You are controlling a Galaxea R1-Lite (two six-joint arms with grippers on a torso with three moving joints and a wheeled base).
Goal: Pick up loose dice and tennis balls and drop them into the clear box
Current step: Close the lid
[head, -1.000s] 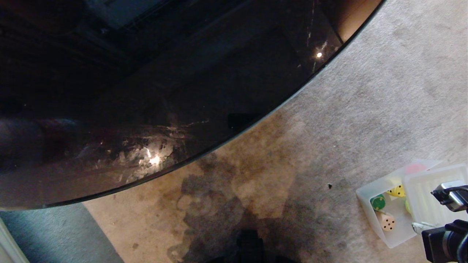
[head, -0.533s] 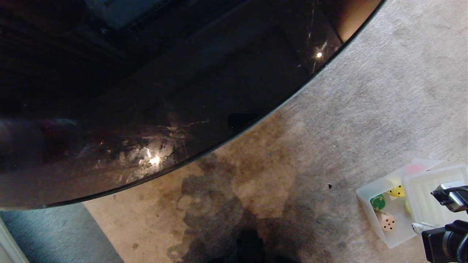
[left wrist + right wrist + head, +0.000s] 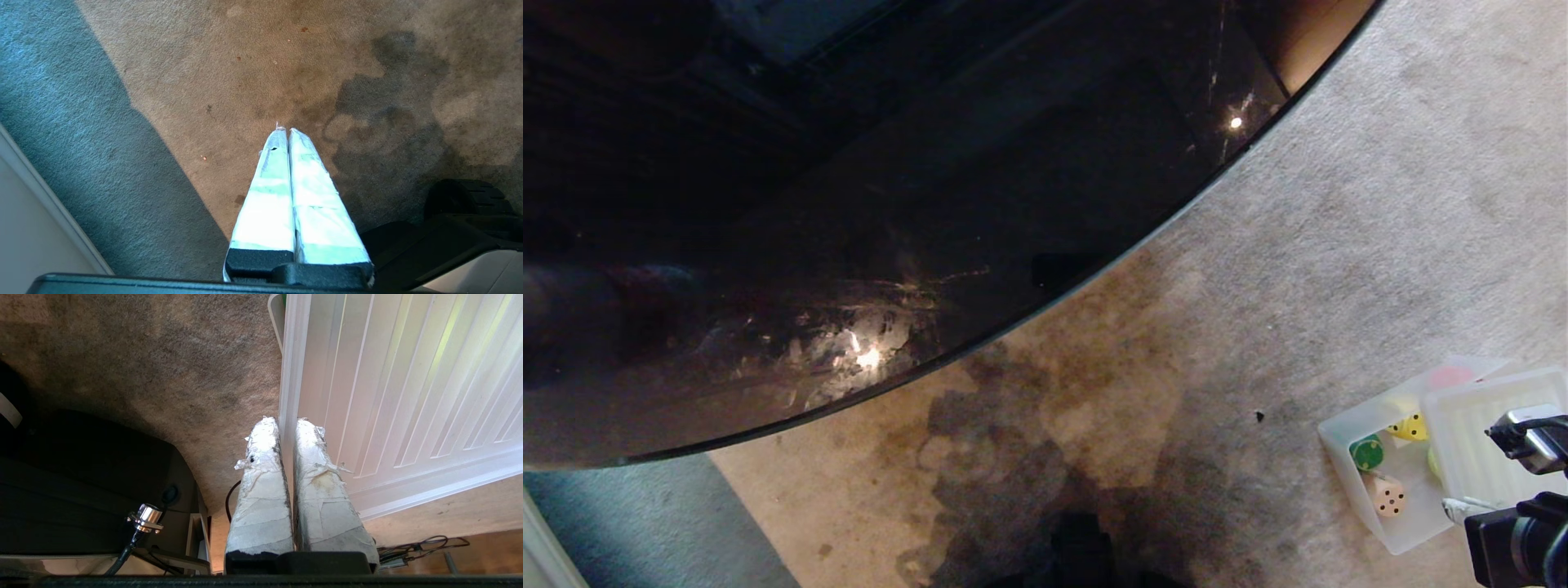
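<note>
Right jaws (image 3: 286, 424) clamped on ribbed lid (image 3: 408, 396) edge, clear box (image 3: 1347, 469) beyond (dice (image 3: 1388, 495) inside), left jaws (image 3: 285, 132) closed, empty over carpet (image 3: 204, 81).

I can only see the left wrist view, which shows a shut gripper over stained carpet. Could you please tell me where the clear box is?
Observer: The clear box stands on the carpet to the robot's right, at the lower right of the head view.
Operator: Thank you. Is anything inside it?
Observer: Yes, several things, including a green die, a yellow die and a tan die.
Operator: And what is the right gripper doing, please?
Observer: The right gripper is shut on the rim of the ribbed lid, which lies over part of the box.
</note>
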